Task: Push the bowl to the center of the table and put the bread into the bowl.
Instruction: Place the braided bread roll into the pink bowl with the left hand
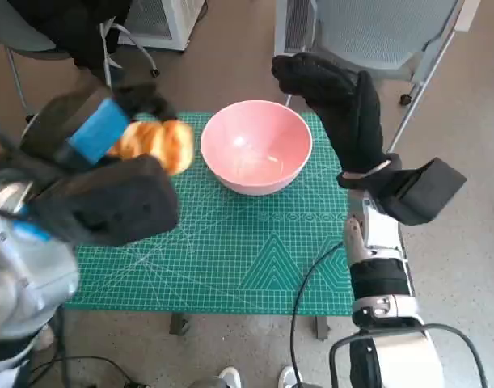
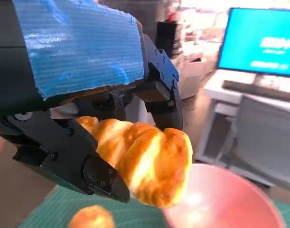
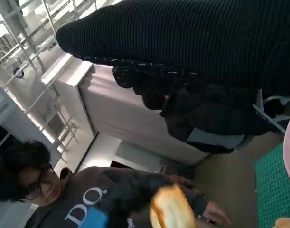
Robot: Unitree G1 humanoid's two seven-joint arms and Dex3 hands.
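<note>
The pink bowl (image 1: 256, 145) stands empty on the green mat (image 1: 230, 250), toward its far edge. My left hand (image 1: 93, 129) is raised left of the bowl and grips a golden bread roll (image 1: 154, 144) between its black fingers (image 2: 92, 171). In the left wrist view this roll (image 2: 145, 161) hangs above the mat, just short of the bowl's rim (image 2: 225, 199). A second piece of bread (image 2: 90, 217) lies on the mat beneath it. My right hand (image 1: 335, 97), in its black glove, hovers by the bowl's far right rim and holds nothing.
A person (image 3: 64, 199) sits beyond the table's left side, one hand (image 3: 213, 213) near the mat's edge. A grey chair (image 1: 376, 32) stands behind the table, a white unit (image 1: 162, 20) at the back left. A monitor (image 2: 258, 40) glows in the background.
</note>
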